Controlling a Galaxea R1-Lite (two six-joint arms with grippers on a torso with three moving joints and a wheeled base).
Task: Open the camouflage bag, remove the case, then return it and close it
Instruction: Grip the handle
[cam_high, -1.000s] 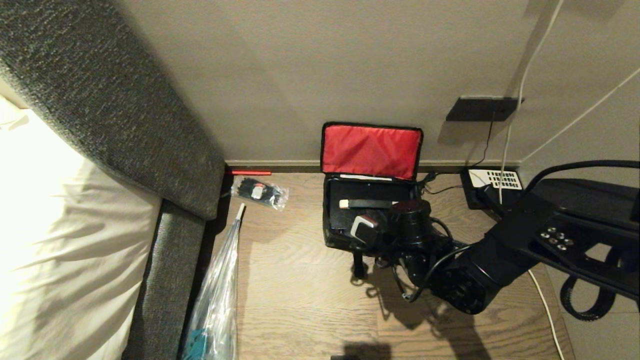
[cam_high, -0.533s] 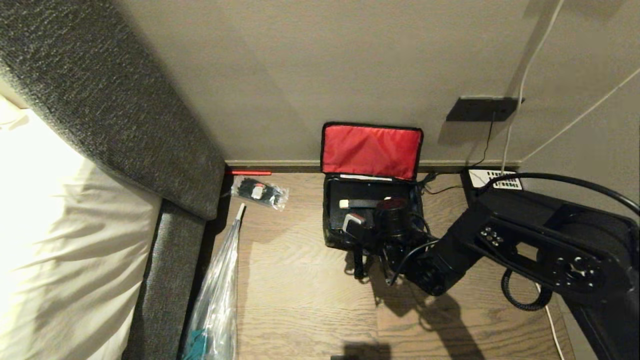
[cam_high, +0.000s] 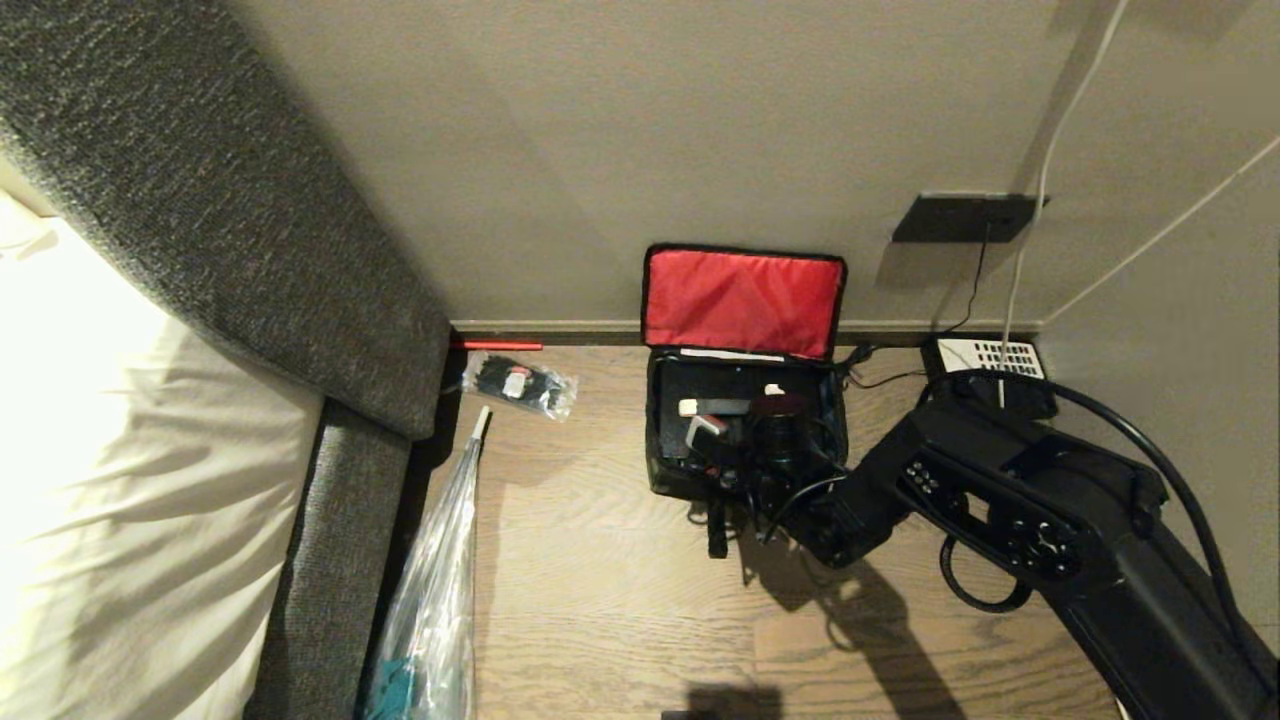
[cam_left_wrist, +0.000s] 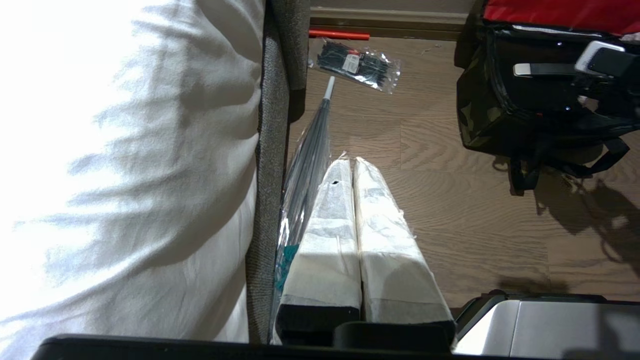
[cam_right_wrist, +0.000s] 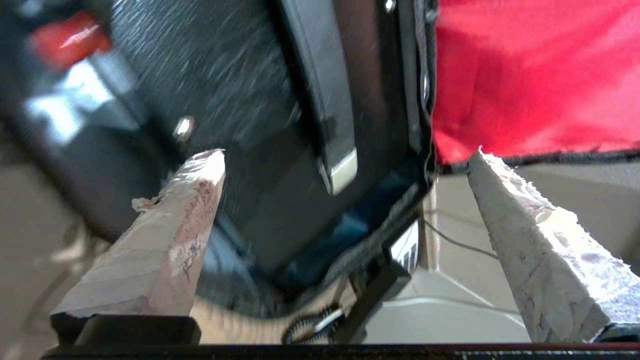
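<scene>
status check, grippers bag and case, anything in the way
Right gripper open over the open camouflage bag, holding nothing. Left gripper shut, parked by the bed. Case inside. Nothing in the way.

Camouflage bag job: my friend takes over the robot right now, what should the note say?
Right pincer: open, empty, over the open camouflage bag.
Left pincer: shut, empty, parked over the floor beside the bed.
Bag: on the floor against the wall, red-lined lid standing up.
Case: lying inside the bag.
Done: bag opened.
Cannot tell: whether the case has been out yet.
Left: close the lid.
</scene>
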